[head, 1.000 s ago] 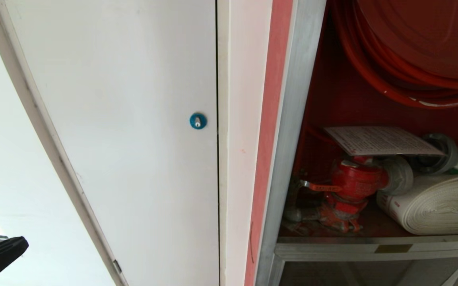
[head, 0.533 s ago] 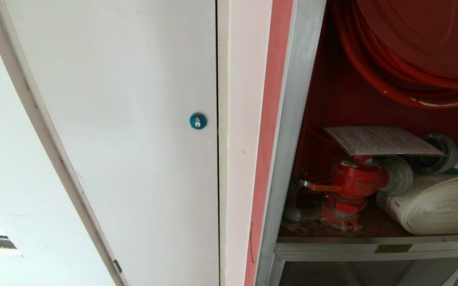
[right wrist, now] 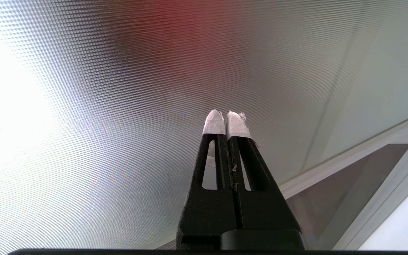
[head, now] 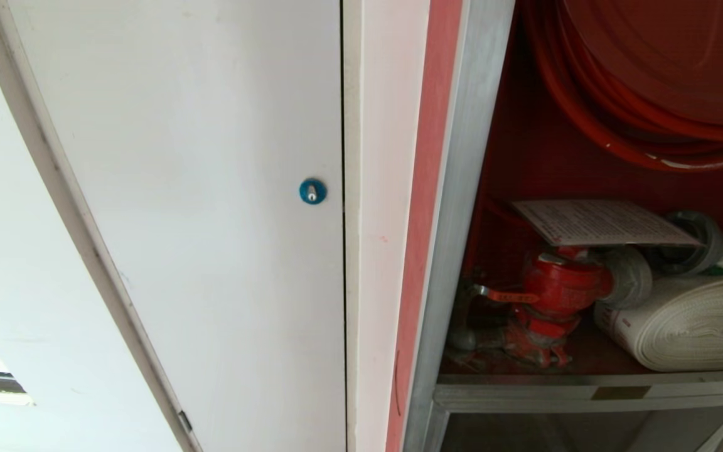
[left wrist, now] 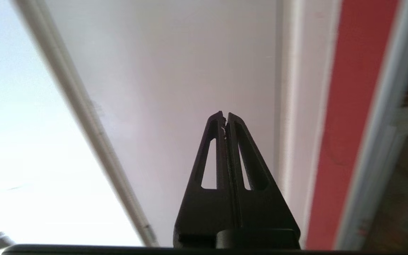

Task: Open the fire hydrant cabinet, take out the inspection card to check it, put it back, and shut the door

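Fire hydrant cabinet (head: 455,207) stands open on the right of the head view, red-lined inside. Inspection card (head: 600,221) lies flat, roughly level, on top of the red valve (head: 553,295), with its far end over the grey coupling (head: 697,242) beside the rolled white hose (head: 688,323). Red hose reel (head: 650,81) hangs above, well clear of the card. The glass door itself isn't in the head view; the right wrist view faces a textured panel (right wrist: 119,106) that may be it, can't say for sure.

Handling, as a guess: the card is a thin sheet, light, bendy, probably a bit slick if laminated. It will droop if pinched at one corner and could slide off the valve if nudged. Best hold looks like the near left edge, which overhangs the valve with free space under it, so one finger can go below and one above. Avoid pushing it back toward the cabinet wall.

Left end effector (left wrist: 226,115): fingers pressed together, nothing between them, touching nothing, pointing at the plain white door (left wrist: 175,71) just beside the cabinet's red strip; it's outside the head view. Right end effector (right wrist: 227,114): white-taped tips closed together, empty, near the textured panel, contact not clear. Neither is near the card.

Blue round lock (head: 312,191) on the white door isn't part of the job.
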